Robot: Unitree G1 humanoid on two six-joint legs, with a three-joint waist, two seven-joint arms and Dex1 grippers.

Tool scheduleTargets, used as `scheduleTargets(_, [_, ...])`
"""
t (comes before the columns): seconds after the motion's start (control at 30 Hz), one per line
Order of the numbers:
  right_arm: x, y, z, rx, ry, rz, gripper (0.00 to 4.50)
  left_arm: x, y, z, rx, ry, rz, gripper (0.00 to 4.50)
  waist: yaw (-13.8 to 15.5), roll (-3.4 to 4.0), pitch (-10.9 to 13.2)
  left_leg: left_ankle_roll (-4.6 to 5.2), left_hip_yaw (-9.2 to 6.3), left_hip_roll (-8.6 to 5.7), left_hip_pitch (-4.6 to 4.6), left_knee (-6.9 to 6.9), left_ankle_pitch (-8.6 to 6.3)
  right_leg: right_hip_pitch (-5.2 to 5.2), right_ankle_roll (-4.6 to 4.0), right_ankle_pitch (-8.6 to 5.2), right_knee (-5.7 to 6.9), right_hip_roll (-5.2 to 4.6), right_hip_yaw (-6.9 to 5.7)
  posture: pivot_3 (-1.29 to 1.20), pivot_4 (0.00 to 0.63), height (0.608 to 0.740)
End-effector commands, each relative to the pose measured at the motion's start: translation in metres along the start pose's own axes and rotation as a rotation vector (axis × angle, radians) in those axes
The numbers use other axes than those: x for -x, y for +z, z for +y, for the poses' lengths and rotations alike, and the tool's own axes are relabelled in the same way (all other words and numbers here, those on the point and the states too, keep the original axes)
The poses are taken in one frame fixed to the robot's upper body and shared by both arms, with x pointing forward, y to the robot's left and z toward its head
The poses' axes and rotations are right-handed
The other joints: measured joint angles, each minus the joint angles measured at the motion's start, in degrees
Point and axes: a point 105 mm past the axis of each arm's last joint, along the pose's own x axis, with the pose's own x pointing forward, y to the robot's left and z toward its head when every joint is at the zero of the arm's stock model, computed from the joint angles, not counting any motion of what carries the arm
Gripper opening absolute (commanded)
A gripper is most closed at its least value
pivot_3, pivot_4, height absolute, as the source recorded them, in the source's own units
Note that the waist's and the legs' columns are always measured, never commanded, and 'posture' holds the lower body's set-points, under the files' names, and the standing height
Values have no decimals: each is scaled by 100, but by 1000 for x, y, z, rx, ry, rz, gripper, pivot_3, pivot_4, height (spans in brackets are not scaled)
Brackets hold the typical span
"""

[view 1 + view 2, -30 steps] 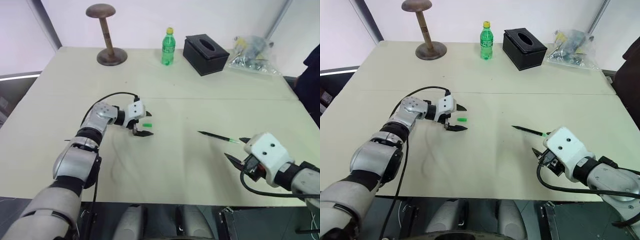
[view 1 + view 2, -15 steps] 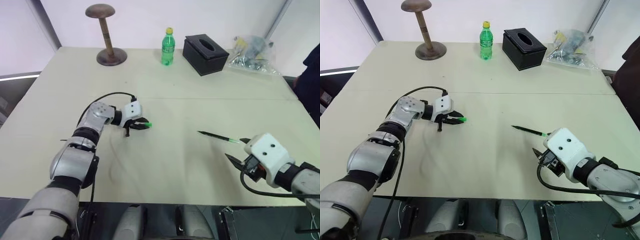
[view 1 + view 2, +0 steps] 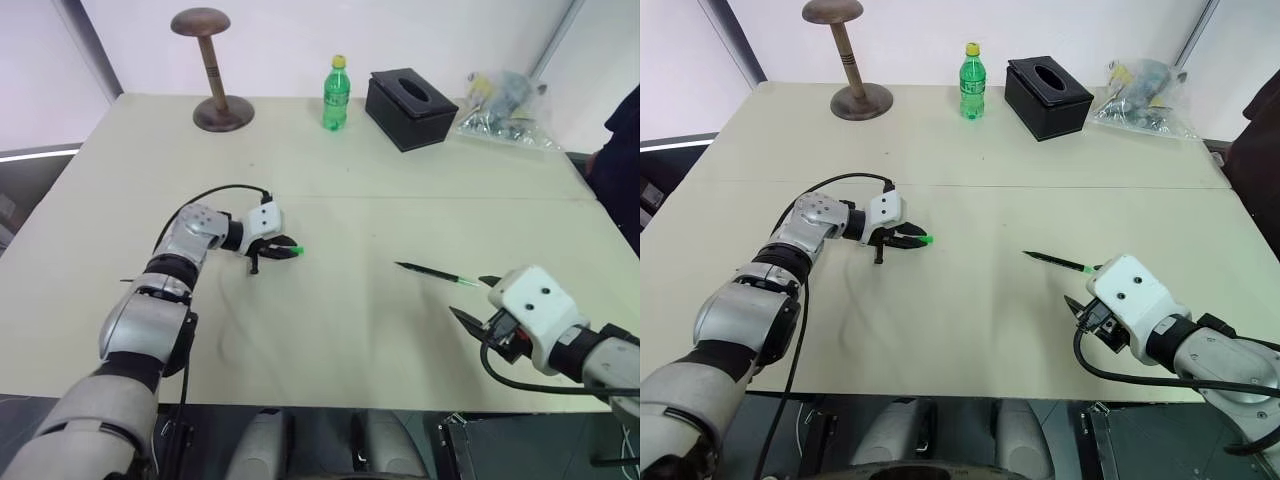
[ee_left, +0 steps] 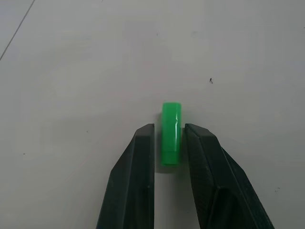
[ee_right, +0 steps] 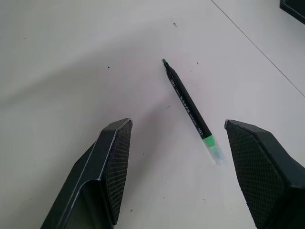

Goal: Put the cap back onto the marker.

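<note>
Cap point(image 4: 171, 133): bright green, pinched between your left hand's point(image 3: 277, 251) fingers, low over the counter point(image 3: 330, 320). Marker point(image 5: 189, 109): uncapped, lying flat at three o'clock from the cap, well apart, before your spread right hand point(image 5: 183, 176). Remaining: grasp marker, seat cap.

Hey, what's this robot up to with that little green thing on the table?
It is putting a marker back together. Its left gripper has closed its two black fingers on the small green cap, which sits on the table. The marker, a thin black pen with a pale green tip, lies uncapped on the table in front of the right gripper, whose jaws are open and holding nothing. So the cap is gripped, and the marker is not yet picked up.
</note>
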Motion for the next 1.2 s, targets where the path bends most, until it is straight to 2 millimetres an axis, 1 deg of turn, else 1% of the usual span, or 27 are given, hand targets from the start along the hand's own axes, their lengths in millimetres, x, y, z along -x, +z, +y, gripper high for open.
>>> scheduleTargets(0.03, [4, 9, -3, 43, -17, -28, 3177, 4, -7, -2, 7, -1, 20, 1032, 0, 0, 0, 0, 0, 0, 0, 0, 0, 0, 0, 0, 0, 0, 0, 0, 150, 740])
scheduleTargets(0.13, [4, 9, -3, 44, -19, -28, 3177, 3, -6, -2, 6, -5, 16, 192, 2, 0, 0, 0, 0, 0, 0, 0, 0, 0, 0, 0, 0, 0, 0, 0, 150, 740])
scheduleTargets(0.17, [4, 9, -3, 44, -19, -27, 3177, 3, -6, -2, 5, -5, 15, 85, 3, 0, 0, 0, 0, 0, 0, 0, 0, 0, 0, 0, 0, 0, 0, 0, 150, 740])
scheduleTargets(0.43, [4, 9, -3, 40, -18, -27, 3177, 2, -5, -2, 11, -4, 10, 85, 5, 0, 0, 0, 0, 0, 0, 0, 0, 0, 0, 0, 0, 0, 0, 0, 150, 740])
scheduleTargets(0.57, [4, 9, -3, 46, -17, -21, 3177, 4, 1, -1, -2, -13, -13, 85, 4, 0, 0, 0, 0, 0, 0, 0, 0, 0, 0, 0, 0, 0, 0, 0, 150, 740])
scheduleTargets(0.67, [3, 4, -9, 56, -10, 0, 3177, 7, 19, 4, -45, -27, -72, 85, 8, -1, 1, 0, 0, -1, -2, 0, 0, -1, 0, 0, 0, 0, 0, 0, 150, 740])
scheduleTargets(0.8, [-3, -5, -22, 35, 14, -2, 3177, 11, 49, 10, -125, -46, -158, 85, 18, -5, 3, 0, 1, -1, -5, 2, 0, -2, 0, 0, -2, -2, 0, 0, 150, 740])
scheduleTargets(0.87, [-6, -7, -25, 34, 30, -7, 3177, 12, 57, 10, -152, -53, -177, 85, 26, -5, 3, 0, 1, -1, -5, 2, 0, -2, 0, 0, -3, -2, 0, 0, 150, 740])
scheduleTargets(0.97, [-19, -11, -36, 34, 65, -26, 3177, 14, 77, 8, -211, -76, -231, 85, 20, -5, 3, 0, 1, 0, -5, 2, 0, -2, 0, 0, -3, -1, 0, 0, 150, 740])
scheduleTargets(1.1, [-35, -15, -43, 12, 116, -59, 3177, 17, 88, 2, -240, -101, -259, 85, -14, -2, 3, 0, 2, 4, -5, 1, 0, -3, 0, 0, -3, -1, 1, 0, 150, 740])
scheduleTargets(1.2, [-47, -24, -48, 6, 165, -55, 3177, 19, 94, -4, -255, -111, -271, 85, -90, -1, 3, 0, 2, 4, -5, 0, 0, -5, 0, 0, -3, 0, 1, 0, 150, 740])
